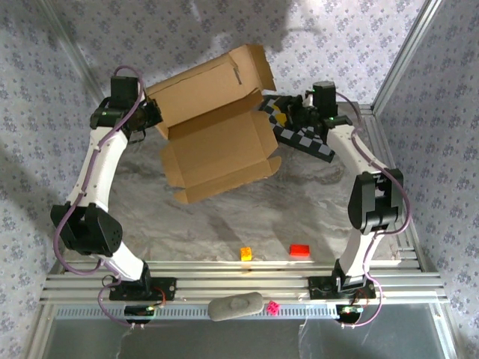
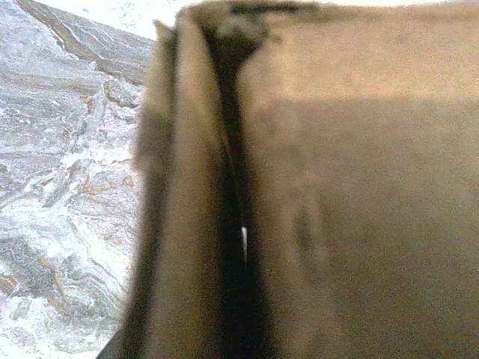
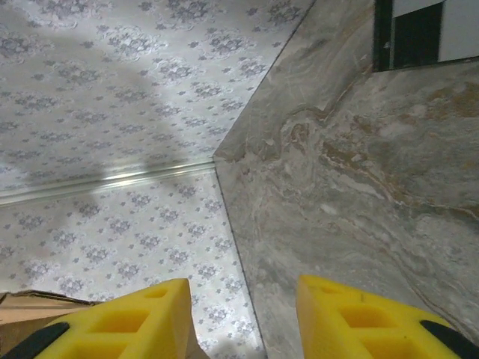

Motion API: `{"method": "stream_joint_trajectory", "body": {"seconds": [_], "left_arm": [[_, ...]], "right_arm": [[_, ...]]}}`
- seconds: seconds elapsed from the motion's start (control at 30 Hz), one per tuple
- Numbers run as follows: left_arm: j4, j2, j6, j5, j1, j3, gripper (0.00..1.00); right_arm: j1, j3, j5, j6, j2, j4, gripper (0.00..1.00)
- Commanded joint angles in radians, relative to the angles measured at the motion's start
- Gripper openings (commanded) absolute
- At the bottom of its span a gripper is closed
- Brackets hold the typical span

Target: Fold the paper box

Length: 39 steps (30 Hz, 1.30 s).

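Observation:
The paper box [image 1: 217, 146] is brown corrugated cardboard, half formed, at the back middle of the table. Its shallow tray lies open towards me and its lid [image 1: 209, 86] stands tilted up behind. My left gripper [image 1: 153, 120] sits at the box's rear left corner, shut on the cardboard wall there. In the left wrist view, blurred cardboard [image 2: 359, 224] with a dark fold crowds the lens and hides the fingers. My right gripper [image 1: 290, 112] hovers just off the box's right end. Its yellow fingers [image 3: 150, 314] stand apart with nothing between them [image 3: 241, 288]. A cardboard corner [image 3: 22, 307] shows beside the left one.
A black-and-white checkered board [image 1: 307, 138] lies under and right of the box, below the right gripper. A red block [image 1: 300, 250] and an orange block [image 1: 245, 253] lie near the front edge of the marble table [image 1: 224, 217]. Patterned walls close the back and sides.

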<state>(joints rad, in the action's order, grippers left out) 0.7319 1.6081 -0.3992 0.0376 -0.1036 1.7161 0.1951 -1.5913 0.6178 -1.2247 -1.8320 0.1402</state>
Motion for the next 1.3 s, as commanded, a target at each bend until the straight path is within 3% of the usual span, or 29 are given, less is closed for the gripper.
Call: {"method": "stream_joint_trajectory", "body": {"seconds": [0.0, 0.6, 0.83, 1.27], "left_arm": [[-0.018, 0.001, -0.036, 0.03, 0.008, 0.036, 0.0], [-0.021, 0.004, -0.088, 0.022, 0.007, 0.02, 0.0], [-0.041, -0.008, -0.165, 0.037, 0.011, -0.007, 0.0], [-0.083, -0.023, -0.269, 0.08, 0.02, -0.052, 0.0]], "right_arm": [[0.04, -0.064, 0.031, -0.023, 0.003, -0.065, 0.43], [0.106, -0.098, 0.063, -0.003, -0.008, -0.12, 0.54], [0.086, 0.009, 0.014, -0.065, 0.043, -0.31, 0.61], [0.104, 0.009, 0.018, -0.209, 0.013, -0.5, 0.68]]}}
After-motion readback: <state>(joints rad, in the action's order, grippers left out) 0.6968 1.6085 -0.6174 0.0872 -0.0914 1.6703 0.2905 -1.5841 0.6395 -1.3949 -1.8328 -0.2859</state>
